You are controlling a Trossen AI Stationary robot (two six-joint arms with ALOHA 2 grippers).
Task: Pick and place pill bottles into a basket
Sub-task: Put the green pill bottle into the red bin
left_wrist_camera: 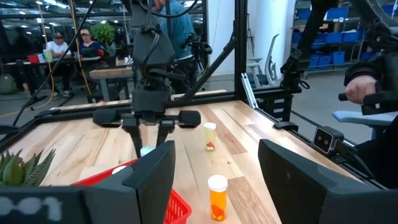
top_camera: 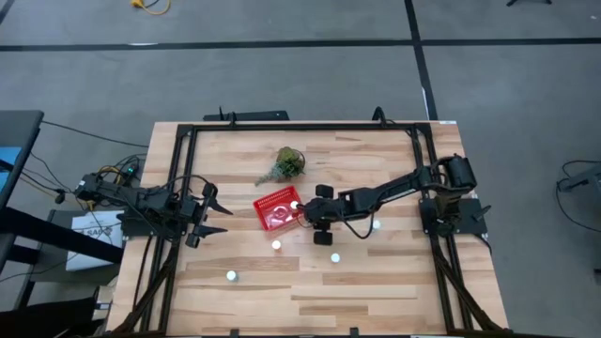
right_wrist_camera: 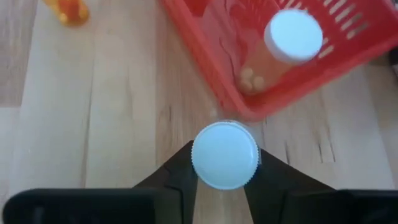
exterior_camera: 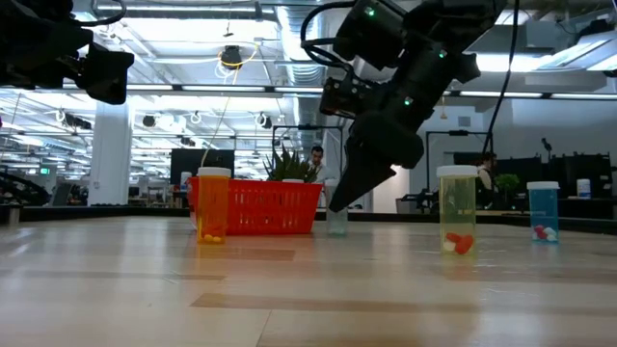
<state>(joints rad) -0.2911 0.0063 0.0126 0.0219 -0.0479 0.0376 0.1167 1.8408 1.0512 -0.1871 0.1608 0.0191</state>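
Note:
The red basket (top_camera: 275, 212) sits at the table's middle, with one white-capped pill bottle (right_wrist_camera: 292, 34) lying inside it. My right gripper (top_camera: 306, 214) is beside the basket's right side, pointing down and shut on a clear pill bottle (right_wrist_camera: 224, 155), also seen in the low view (exterior_camera: 335, 222). My left gripper (top_camera: 214, 215) is open and empty to the left of the basket, level above the table. Other bottles stand upright on the wood: an orange one (exterior_camera: 213, 204), a yellowish one (exterior_camera: 456, 209) and a blue one (exterior_camera: 543, 212). My right gripper pinches the bottle's body just below the white cap (right_wrist_camera: 199, 163) between its two fingers, one on each side. The fingers come from above, pointing down. The bottle is upright just outside the basket's wall; I cannot tell whether its base is on the table.
A green leafy clump (top_camera: 286, 164) lies behind the basket. Loose bottles stand in front of and to the right of the basket (top_camera: 276, 245), (top_camera: 231, 275), (top_camera: 335, 256), (top_camera: 377, 223). A black frame (top_camera: 300, 125) runs round the tabletop. People sit in the room beyond.

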